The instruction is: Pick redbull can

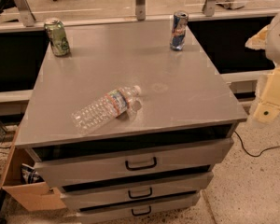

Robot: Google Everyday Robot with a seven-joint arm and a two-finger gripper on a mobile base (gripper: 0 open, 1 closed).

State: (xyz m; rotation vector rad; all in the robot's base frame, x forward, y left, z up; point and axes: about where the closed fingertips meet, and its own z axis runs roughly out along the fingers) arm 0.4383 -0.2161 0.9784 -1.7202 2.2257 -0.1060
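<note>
The redbull can [178,30], slim, blue and silver with a red marking, stands upright at the far right corner of the grey cabinet top [130,64]. My gripper [267,105], a cream-coloured part of the arm, is at the right edge of the view. It hangs beside the cabinet's right side, off the top. It is well to the right of the can and nearer to me than the can. It holds nothing that I can see.
A wider green-and-white can [57,37] stands at the far left corner. A clear plastic water bottle [105,108] lies on its side near the front. Three drawers [140,163] are below. A cardboard box [23,188] sits at lower left and a black cable [259,152] on the floor at right.
</note>
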